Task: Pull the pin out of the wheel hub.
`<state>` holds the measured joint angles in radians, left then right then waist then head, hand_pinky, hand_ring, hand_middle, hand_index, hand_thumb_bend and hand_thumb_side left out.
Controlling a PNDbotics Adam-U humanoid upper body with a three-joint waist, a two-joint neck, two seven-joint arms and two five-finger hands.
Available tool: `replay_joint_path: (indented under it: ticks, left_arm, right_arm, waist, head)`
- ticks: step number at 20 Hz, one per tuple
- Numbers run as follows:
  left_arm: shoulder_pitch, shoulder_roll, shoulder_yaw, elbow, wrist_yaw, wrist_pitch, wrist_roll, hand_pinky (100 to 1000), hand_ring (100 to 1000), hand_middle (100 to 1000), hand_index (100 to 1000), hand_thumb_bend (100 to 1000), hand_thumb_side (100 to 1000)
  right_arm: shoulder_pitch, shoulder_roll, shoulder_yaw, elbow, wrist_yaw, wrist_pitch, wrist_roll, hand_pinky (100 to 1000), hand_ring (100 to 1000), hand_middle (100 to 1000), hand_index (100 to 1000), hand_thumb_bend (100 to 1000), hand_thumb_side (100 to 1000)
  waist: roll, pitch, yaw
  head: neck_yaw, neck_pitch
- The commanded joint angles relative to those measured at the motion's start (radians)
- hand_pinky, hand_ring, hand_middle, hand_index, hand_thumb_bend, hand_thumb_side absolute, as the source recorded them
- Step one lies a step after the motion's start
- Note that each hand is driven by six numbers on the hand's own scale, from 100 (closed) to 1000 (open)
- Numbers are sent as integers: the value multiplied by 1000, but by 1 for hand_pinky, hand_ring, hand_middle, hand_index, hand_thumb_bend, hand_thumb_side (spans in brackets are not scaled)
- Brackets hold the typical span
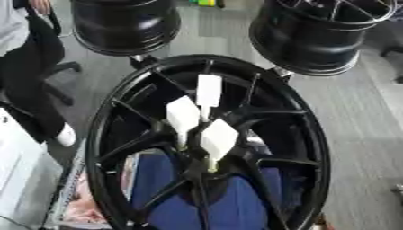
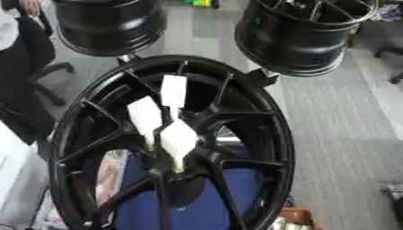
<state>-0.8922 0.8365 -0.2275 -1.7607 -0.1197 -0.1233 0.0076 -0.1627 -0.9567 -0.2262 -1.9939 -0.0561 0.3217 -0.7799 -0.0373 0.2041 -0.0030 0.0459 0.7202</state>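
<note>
Found three white pins with chunky block-shaped heads (image 1: 182, 117) seated in the centre of a large black spoked wheel hub (image 1: 206, 60), heads fanned apart above, thin stems converging below toward the middle where the spokes meet. Could not tell which pin the task meant. Judged the lowest pin (image 1: 219, 138) the most exposed, its head clear of the spokes. Judged the pins light, stiff and probably smooth plastic; advised taking hold across the flat faces of a head and drawing along the stem's own line, since a sideways pull might bend or jam it. Judged the hub heavy and unlikely to shift. Saw neither robot hand in either view. Noted blue surface (image 1: 228, 206) beneath the spokes and two further black wheel rims (image 1: 323, 36) beyond.
</note>
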Motion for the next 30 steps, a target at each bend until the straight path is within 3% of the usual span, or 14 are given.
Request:
replay_joint_path:
  ticks: [1,5,10,20,25,30]
  left_arm:
    - [-45,81,-69,-54,-46,-47,-49,735,716,659,802,224,403]
    - [-113,70,-163,-13,-102,-105,-107,744,728,682,823,273,462]
    - [-216,-12,-276,95,-171,-174,-177,751,740,701,854,307,509]
    - [-364,-201,-520,339,-315,-324,-327,756,754,728,853,341,471]
    - [-390,-234,-648,461,-308,-405,-407,764,763,736,853,338,461]
    - [-394,-193,-691,450,-280,-486,-488,771,770,742,854,395,528]
  right_arm:
    - [-21,-50,0,-6,-6,66,-53,862,734,642,773,100,150]
    - [-26,-57,8,-6,-10,69,-45,862,732,640,772,100,162]
    - [-23,-56,12,-6,-18,70,-47,862,731,639,770,100,179]
    - [-4,-35,8,-6,-30,74,-58,863,730,638,770,100,191]
    - [1,-29,10,-6,-33,73,-61,863,729,637,770,100,202]
    - [11,-35,12,-6,-36,76,-67,863,728,636,769,100,210]
  waist:
    - [5,-12,-7]
    - [13,-8,-10]
    - [12,2,-4]
    - [-18,2,21]
    - [-23,-2,28]
    - [-14,-4,38]
  head:
    - [10,-16]
    - [12,-22]
    - [9,-27]
    - [-16,-15]
    - [-28,-11]
    - [-45,-7]
